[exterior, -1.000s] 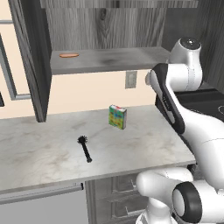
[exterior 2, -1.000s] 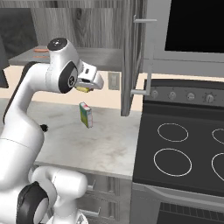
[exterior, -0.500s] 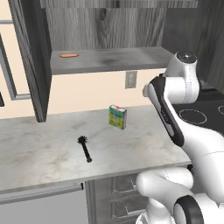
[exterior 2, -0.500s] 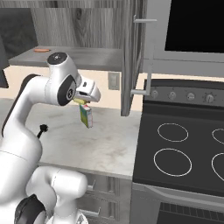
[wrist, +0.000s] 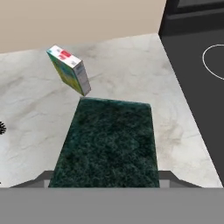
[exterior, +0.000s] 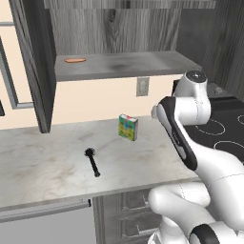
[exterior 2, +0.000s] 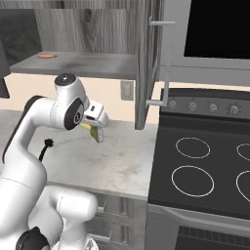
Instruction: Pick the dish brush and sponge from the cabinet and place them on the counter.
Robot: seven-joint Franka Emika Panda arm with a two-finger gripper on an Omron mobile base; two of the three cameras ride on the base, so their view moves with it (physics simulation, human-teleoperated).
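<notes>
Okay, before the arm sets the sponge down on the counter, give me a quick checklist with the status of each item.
1. Sponge held in the tool: ok, it sits between the fingertips in the hand view.
2. Tool above the counter, not the stovetop: ok.
3. Bare counter beneath the sponge: ok.
4. Box clear of the drop spot: ok, it stands beyond the sponge's far edge.
5. Brush already on the counter: ok, lying off to the side.
6. Height of the sponge above the counter: cannot tell.
</notes>
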